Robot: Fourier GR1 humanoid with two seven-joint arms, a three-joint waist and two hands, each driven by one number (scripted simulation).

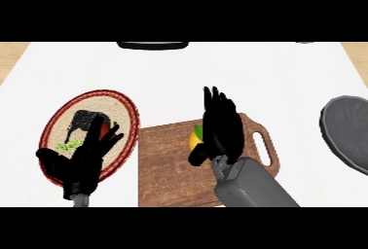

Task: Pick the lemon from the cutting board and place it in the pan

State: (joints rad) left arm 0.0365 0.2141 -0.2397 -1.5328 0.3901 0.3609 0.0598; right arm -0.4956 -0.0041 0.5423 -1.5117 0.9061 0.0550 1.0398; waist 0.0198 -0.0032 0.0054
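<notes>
Head view looks down on a white counter (215, 68) with a wooden cutting board (169, 170) near the lower middle, its handle loop at the right. On the board lies the lemon (194, 138), yellow with a green tip, mostly covered by the right hand (221, 127). That hand lies over the fruit with fingers pointing away from the robot and the thumb down at the lemon's left side; whether the fingers are closed round the lemon or only laid above it cannot be told. The pan (348, 136), dark grey, sits at the right edge, cut off by the frame, and nothing shows inside it. At the left a woven plate (129, 112) with a red rim carries a dark item and some green bits, hard to identify. The left hand (82, 163) rests over that plate, fingers straight and slightly apart, hiding part of it. A dark object (152, 45) at the counter's far edge is cut off.
</notes>
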